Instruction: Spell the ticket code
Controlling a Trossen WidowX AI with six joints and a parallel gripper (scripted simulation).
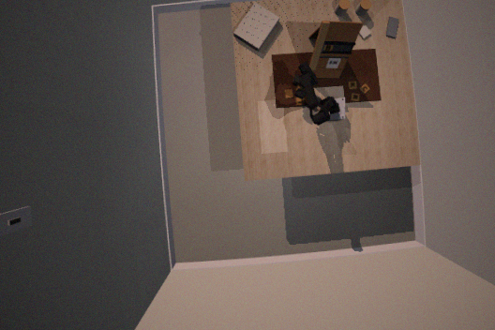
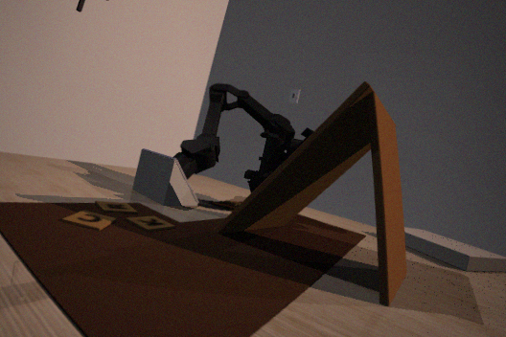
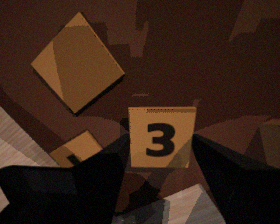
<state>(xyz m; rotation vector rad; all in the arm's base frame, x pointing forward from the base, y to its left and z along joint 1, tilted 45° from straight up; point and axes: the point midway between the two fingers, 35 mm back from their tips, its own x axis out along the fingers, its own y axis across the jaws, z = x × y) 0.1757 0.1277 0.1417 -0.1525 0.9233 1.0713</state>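
My gripper (image 3: pixel 161 138) is shut on the 3 tile (image 3: pixel 160 145); its fingertips meet the tile's two side edges, and the figure faces up. Left of it in the wrist view lie a blank-looking tile (image 3: pixel 81 62) and a partly hidden tile (image 3: pixel 80 148); another tile (image 3: pixel 277 142) shows at the right edge. The board (image 1: pixel 341 31) (image 2: pixel 391 188) leans on its back leg. Its dark rail (image 1: pixel 346 48) holds no tile yet. The ticket (image 1: pixel 333 63) is too small to read surely. Several tiles, including a C-like tile (image 2: pixel 89 219) and an X-like tile (image 2: pixel 149 222), lie right of the board.
The mat (image 1: pixel 370 64) (image 2: pixel 144 283) lies under the tiles and the board's foot. A pale wedge block (image 1: pixel 341 109) (image 2: pixel 155 178) stands by the arm's base. A white box (image 1: pixel 257 26) is at the back left. Two round wooden-topped objects (image 1: pixel 343 5) (image 1: pixel 364 6) and a grey slab (image 1: pixel 393 27) are at the back right.
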